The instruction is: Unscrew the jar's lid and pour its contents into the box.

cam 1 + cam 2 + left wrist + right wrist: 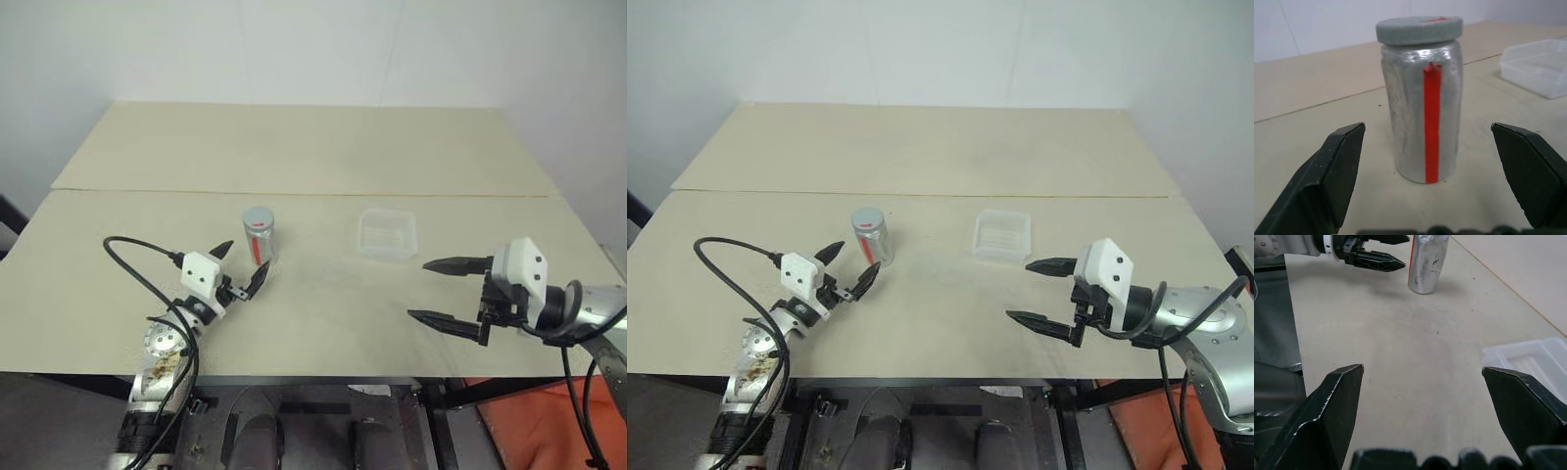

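Fingers (1337,171) of the left gripper (238,271) are spread wide and hold nothing; the jar (259,236) is framed just ahead of them, untouched. It is stood upright on the bench (313,157), long axis vertical, the lid (1419,29) seated on top. To its right, apart, the box (386,234) is laid flat. Nearer the bench's front edge, the right gripper (443,291) is likewise held wide open and empty.

Bright, even overhead light — soft faint shadows; near fingers (1327,181) slightly blurred.
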You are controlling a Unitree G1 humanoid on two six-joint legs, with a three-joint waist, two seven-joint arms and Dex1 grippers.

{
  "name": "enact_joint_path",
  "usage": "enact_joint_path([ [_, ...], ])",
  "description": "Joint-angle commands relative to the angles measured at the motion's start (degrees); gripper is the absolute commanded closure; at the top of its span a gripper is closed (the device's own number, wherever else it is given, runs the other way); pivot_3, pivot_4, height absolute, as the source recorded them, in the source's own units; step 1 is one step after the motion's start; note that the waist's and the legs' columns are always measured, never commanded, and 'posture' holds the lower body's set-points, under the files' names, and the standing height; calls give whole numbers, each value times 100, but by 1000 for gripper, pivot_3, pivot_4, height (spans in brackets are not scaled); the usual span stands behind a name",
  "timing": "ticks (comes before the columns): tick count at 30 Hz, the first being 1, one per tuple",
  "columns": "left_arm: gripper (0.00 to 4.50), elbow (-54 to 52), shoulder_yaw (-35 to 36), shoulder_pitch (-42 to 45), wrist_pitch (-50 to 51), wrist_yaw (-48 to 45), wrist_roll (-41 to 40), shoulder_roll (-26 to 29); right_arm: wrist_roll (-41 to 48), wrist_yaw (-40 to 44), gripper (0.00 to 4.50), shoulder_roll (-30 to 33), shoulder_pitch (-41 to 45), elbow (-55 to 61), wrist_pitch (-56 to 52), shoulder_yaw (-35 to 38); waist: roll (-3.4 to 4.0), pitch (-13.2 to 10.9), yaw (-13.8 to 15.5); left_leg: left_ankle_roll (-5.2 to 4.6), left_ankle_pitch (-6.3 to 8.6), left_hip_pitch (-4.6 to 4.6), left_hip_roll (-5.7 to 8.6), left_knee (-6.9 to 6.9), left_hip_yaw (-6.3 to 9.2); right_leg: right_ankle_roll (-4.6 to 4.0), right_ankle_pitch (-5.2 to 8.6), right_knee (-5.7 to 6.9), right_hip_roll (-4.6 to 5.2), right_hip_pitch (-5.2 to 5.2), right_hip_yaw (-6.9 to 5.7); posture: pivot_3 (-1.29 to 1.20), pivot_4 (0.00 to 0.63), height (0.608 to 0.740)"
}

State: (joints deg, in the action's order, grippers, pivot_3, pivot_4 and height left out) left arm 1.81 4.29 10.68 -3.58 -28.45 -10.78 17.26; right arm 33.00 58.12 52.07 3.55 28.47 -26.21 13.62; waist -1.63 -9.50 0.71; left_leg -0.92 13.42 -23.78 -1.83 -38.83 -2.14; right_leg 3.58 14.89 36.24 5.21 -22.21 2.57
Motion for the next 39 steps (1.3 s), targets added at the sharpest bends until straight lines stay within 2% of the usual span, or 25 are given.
enact_joint_path([
  [1, 11, 174, -111, 288, -206, 187, 175, -137, 47, -73, 0, 71, 76, 80, -25, 191, 0, 0, 2, 0, 0, 0, 2, -1, 0, 0, 0, -1, 1, 1, 0, 0, 150, 740],
  [12, 11, 1009, -243, 864, -584, 850, 567, -660, 18, -50, 0, 86, 400, -115, 20, 64, 0, 0, -2, 0, 0, -3, 5, -3, 2, 5, -3, -2, 2, 0, 0, 0, 150, 740],
  [15, 11, 959, -217, 918, -551, 1080, 534, -870, 10, -60, 0, 100, 372, -85, 17, 90, 0, 0, 1, 0, 0, -5, 7, -2, 4, 7, -4, -4, 3, 0, 0, 0, 150, 740],
  [25, 11, 1160, -211, 1027, -506, 1623, 777, -999, -18, -145, 0, 107, 284, -25, 37, 177, 0, 0, -3, 0, 0, -4, 6, -3, 7, 8, -4, -1, 2, 0, 0, 0, 150, 740],
  [28, 566, 1128, -229, 1019, -469, 1548, 702, -988, -18, -196, 0, 73, 242, 20, 34, 163, 0, 0, -2, 0, 0, -5, 7, -3, 7, 8, -4, -3, 3, 0, 0, 0, 150, 740],
  [34, 2406, 1104, -304, 980, -417, 1457, 709, -952, -40, -279, 0, 11, 206, 34, 59, 119, 0, 0, -3, 0, 0, -5, 7, -4, 6, 8, -5, -1, 2, 0, 0, 0, 150, 740],
  [35, 2558, 1095, -304, 977, -396, 1454, 695, -955, -39, -291, 0, 1, 200, 42, 58, 119, 0, 0, -3, 0, 0, -4, 7, -4, 6, 8, -5, -1, 2, 1, 0, 0, 150, 740],
  [39, 2557, 1167, -289, 1060, -384, 1442, 677, -945, -51, -411, 0, -101, 259, 94, 44, 32, 0, 0, -3, 0, -1, -4, 7, -4, 6, 8, -5, -1, 1, 1, 0, 0, 150, 740],
])
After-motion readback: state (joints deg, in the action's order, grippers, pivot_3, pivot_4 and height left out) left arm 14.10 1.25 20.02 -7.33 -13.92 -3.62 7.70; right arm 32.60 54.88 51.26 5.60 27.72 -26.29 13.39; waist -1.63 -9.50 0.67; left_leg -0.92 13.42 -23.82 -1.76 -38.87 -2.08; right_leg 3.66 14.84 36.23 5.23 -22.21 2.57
